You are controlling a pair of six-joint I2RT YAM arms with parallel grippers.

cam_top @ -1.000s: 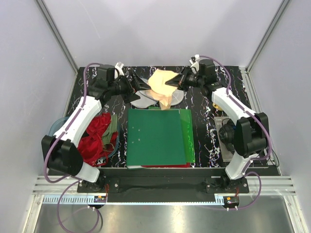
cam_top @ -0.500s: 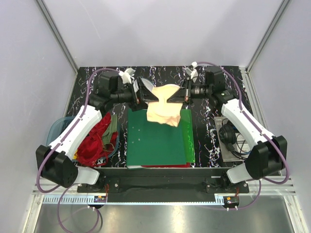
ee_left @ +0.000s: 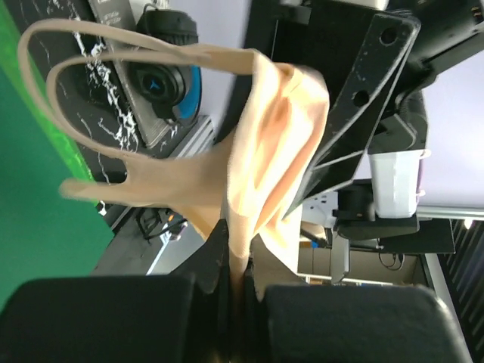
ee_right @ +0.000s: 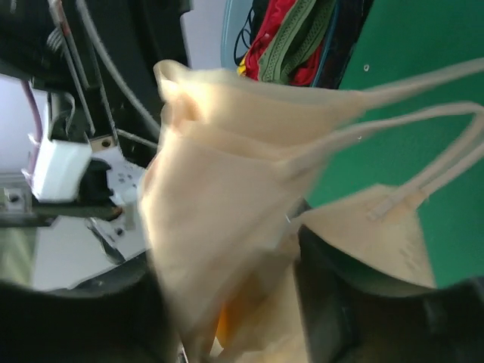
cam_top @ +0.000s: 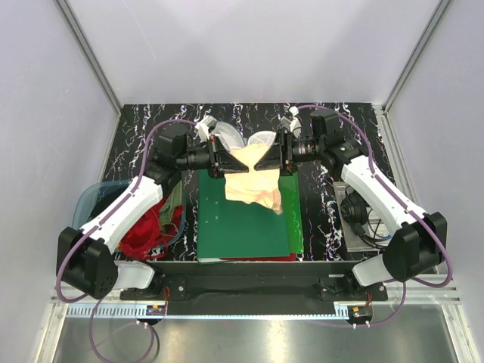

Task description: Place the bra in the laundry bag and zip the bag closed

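1. In the past second both arms have drawn back toward their bases. The bra (cam_top: 253, 181) has gone from above the laundry bag (cam_top: 229, 138) to over the green folder (cam_top: 242, 223).
2. The left jaws are clenched and the right jaws opening on opposite ends of the bra, which hangs between them.
3. The bag lies behind on the tabletop (cam_top: 314, 204), so the bra likely needs carrying back.

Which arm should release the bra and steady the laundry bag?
Probably right: the left gripper pinches only a thin fold of the bra, with the laundry bag just beyond it; the right gripper is letting go of the bra.
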